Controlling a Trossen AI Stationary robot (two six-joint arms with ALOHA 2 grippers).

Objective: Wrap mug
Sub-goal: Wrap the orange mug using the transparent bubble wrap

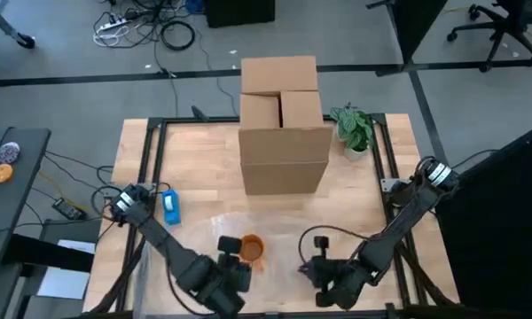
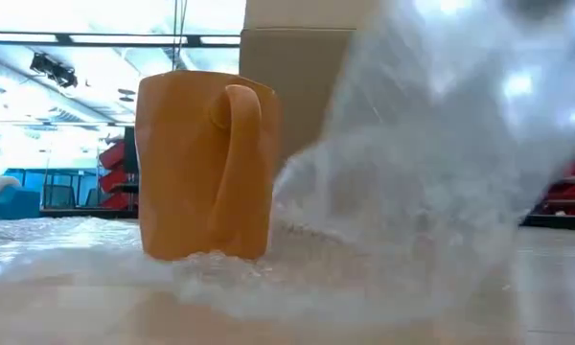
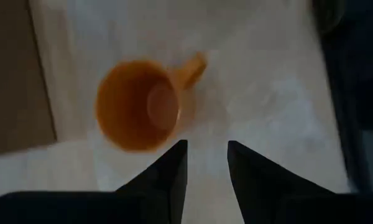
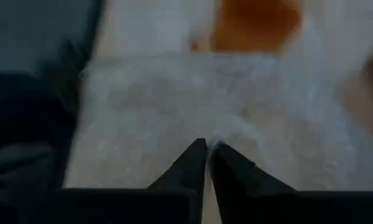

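Pale wooden bench (image 1: 204, 159): an orange mug waits to be wrapped on clear bubble wrap.

At the near edge, the right claw (image 4: 207, 147) is pinched on the thin, crinkly bubble wrap (image 2: 431, 172); it should lift it smoothly over the mug (image 1: 251, 248). The left claw (image 3: 205, 152) hovers narrowly parted just beside the smooth upright mug. A cardboard box (image 1: 282, 124) stands far behind.
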